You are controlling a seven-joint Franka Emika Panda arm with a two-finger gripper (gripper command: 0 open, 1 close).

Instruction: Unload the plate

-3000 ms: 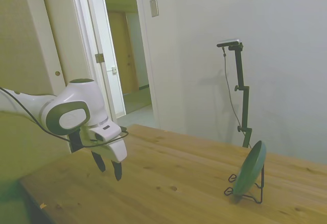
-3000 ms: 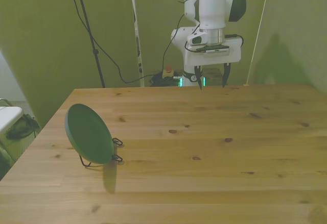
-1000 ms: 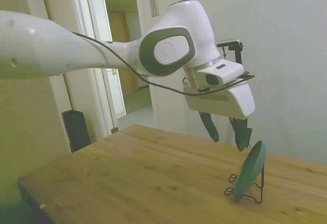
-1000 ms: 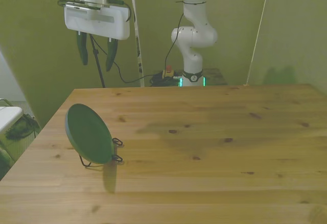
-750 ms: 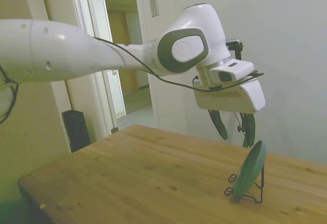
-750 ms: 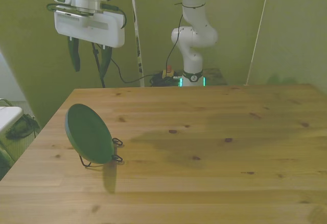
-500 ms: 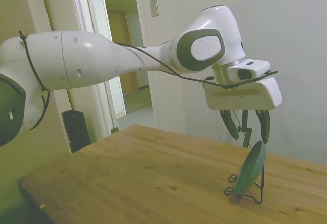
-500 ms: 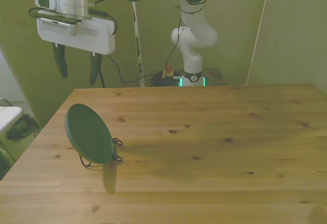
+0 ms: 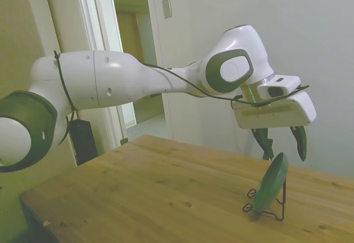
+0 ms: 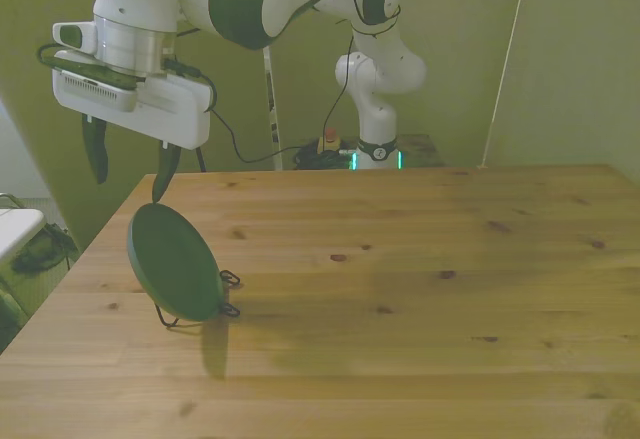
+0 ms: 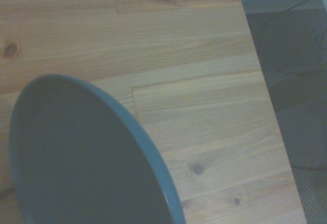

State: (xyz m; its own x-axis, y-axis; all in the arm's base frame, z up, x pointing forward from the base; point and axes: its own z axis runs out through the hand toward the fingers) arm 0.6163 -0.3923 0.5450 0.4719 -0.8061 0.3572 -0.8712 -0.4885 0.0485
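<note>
plate (image 9: 270, 183) first, as the side view gives it: dark green and round, it stands nearly on edge, tilted back in a thin black wire stand (image 9: 275, 208) on the wooden table (image 9: 166, 198), toward the table's far end from my base. my pincer (image 9: 283, 147) hangs above the plate's top rim, fingers pointing down and spread wide, with nothing between them; one fingertip is to either side of the rim and i see no contact with the plate. behind the table are a pale wall and an open doorway (image 9: 133, 60). in the front view the plate (image 10: 173, 262) sits near the front view's left edge of the table (image 10: 420, 299), its hollow face turned toward the front view's right, the stand's small loops (image 10: 229, 294) showing at its lower edge. my pincer (image 10: 130, 171) is above it, jaws well apart and holding nothing; the finger (image 10: 163, 172) nearer the front view's right ends just above the plate's top rim, the other hangs out past the table's edge. the wrist view looks down on the plate (image 11: 76, 157) from close by, its rim a lighter green curve against the table planks (image 11: 194, 81), with dark floor (image 11: 291, 71) beyond the table's edge.
</note>
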